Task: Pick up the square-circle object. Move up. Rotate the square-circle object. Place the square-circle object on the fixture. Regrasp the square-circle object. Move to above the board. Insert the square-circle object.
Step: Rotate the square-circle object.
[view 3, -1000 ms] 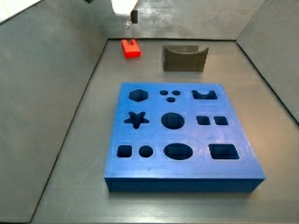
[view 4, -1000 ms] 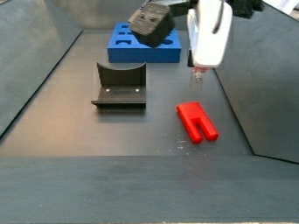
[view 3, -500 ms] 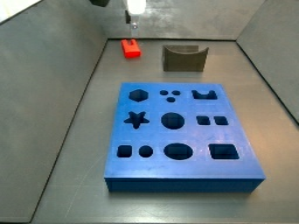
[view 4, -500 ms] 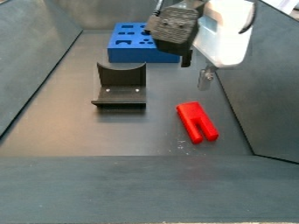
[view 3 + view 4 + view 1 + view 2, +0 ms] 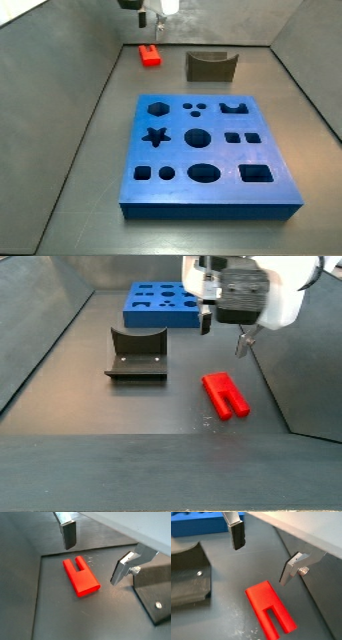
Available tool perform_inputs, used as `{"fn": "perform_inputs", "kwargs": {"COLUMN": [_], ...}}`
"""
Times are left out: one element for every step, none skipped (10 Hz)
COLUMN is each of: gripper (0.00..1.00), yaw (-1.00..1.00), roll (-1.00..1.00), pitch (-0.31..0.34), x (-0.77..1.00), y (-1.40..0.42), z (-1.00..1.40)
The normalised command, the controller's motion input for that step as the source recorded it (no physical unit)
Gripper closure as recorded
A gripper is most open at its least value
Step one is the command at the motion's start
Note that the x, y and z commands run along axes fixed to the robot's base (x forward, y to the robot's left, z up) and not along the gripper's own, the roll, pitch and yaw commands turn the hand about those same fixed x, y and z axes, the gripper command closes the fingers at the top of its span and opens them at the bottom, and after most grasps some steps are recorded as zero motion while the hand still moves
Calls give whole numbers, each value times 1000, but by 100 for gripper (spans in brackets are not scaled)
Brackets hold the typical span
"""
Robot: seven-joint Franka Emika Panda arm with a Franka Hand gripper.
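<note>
The red square-circle object (image 5: pixel 225 395) lies flat on the grey floor, its two legs toward the near side; it also shows in a side view (image 5: pixel 150 55) and in both wrist views (image 5: pixel 81 579) (image 5: pixel 270 607). My gripper (image 5: pixel 223 336) hangs open and empty just above and behind it, with the jaws wide apart in both wrist views (image 5: pixel 91 564) (image 5: pixel 260 566). The dark fixture (image 5: pixel 138 353) stands to the left of the object, and also shows in a side view (image 5: pixel 210 66). The blue board (image 5: pixel 207 150) lies apart from both.
Grey side walls slope up round the floor, one close to the red object on its right (image 5: pixel 301 376). The fixture's edge shows in both wrist views (image 5: pixel 157 602) (image 5: pixel 188 577). A strip of the board shows in a wrist view (image 5: pixel 198 524).
The gripper has turned about its wrist, so both fingers now show side by side in a side view. The red object, fixture and board have not moved.
</note>
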Motion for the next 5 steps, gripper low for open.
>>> {"fn": "perform_inputs", "kwargs": {"gripper": [0,0,0,0,0], "yaw": [1000,1000,1000,1000,1000], "roll": [4,4,4,5,5], "pitch": [-19,-20,-22,-23,-26], "x": [39,39,39,39,38], "y": [-3,-3,-3,-3,-3], "z": [-25,-25,-25,-25,-25]}}
